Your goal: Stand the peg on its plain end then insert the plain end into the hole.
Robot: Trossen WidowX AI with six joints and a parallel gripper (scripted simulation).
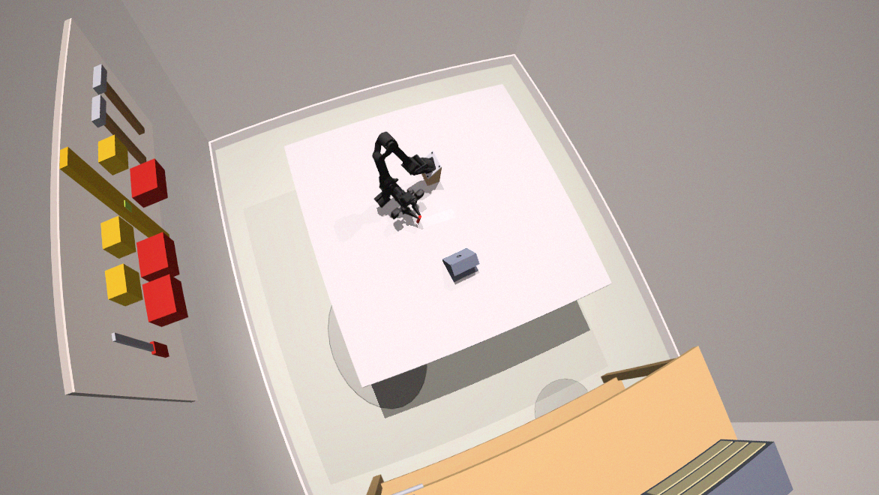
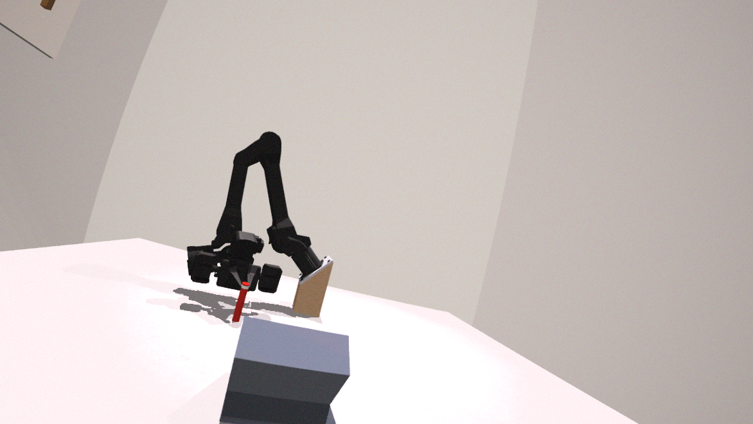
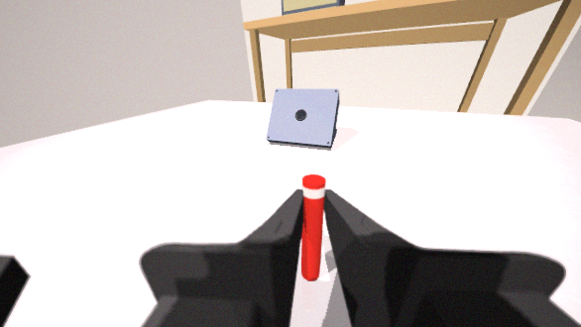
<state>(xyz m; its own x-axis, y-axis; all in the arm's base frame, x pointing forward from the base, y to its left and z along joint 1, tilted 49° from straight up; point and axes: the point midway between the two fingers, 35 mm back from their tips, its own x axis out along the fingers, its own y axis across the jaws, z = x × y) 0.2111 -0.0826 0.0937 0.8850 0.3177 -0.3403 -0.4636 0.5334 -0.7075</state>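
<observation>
The red peg [image 1: 418, 219] [image 2: 239, 306] [image 3: 311, 233] is about upright, with its white band near the top and its plain end down. My gripper [image 2: 245, 286] [image 3: 312, 195] is shut on the peg just below or at the band. The plain end is at or very near the table top [image 1: 523, 214] [image 2: 421, 363] [image 3: 149, 188]; I cannot tell whether it touches. The blue-grey sloped panel [image 1: 468, 262] [image 2: 295, 342] [image 3: 285, 130] stands ahead of the gripper, beyond the peg. Its single dark hole [image 1: 458, 256] [image 3: 300, 115] shows near the middle of its face, with nothing in it.
The arm's wooden base block [image 1: 433, 177] [image 2: 311, 292] stands behind the gripper. A wooden bench [image 1: 584, 418] [image 3: 397, 25] stands off the table, beyond the panel. A board [image 1: 79, 245] with tools and blocks hangs on the wall at the side.
</observation>
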